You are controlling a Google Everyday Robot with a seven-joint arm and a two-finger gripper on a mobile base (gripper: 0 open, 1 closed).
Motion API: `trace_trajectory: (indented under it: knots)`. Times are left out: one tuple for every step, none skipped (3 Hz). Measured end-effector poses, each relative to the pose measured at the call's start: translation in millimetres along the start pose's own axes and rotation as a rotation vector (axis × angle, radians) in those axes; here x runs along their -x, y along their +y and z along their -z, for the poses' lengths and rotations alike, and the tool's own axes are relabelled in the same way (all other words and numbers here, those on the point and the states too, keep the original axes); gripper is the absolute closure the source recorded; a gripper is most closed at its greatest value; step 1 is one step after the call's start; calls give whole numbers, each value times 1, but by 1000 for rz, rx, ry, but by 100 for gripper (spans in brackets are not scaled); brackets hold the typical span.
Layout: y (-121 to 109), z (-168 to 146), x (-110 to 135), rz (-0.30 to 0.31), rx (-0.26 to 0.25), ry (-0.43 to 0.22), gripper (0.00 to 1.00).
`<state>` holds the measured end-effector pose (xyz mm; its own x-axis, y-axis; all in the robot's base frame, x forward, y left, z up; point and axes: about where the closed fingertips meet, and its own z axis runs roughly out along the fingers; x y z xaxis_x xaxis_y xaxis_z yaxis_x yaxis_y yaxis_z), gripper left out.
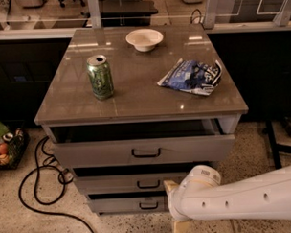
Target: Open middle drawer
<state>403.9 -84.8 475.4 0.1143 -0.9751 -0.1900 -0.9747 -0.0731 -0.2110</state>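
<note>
The middle drawer [124,183] is a grey flat front with a small black loop handle [148,184], below the pulled-out top drawer [103,152] and above the narrow bottom drawer [122,204]. It sits nearly flush, with a dark gap above it. My gripper [172,189] is at the end of the white arm [244,199], which comes in from the lower right. It is in front of the right end of the middle and bottom drawer fronts, just right of the middle handle. The arm hides that part of both fronts.
On the cabinet top [140,97] stand a green can [100,77], a white bowl [144,39] and a blue chip bag [192,76]. A black cable [38,189] loops on the floor at the left, next to a basket [7,147]. A black stand leg [271,143] is at the right.
</note>
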Motion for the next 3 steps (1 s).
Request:
trace_trajectory:
  knots:
    - [-15,-20,17,33,14,-13,0]
    - [-26,-33,28,57,24,-11,0]
    - [-31,-43,34,55,36,16,0]
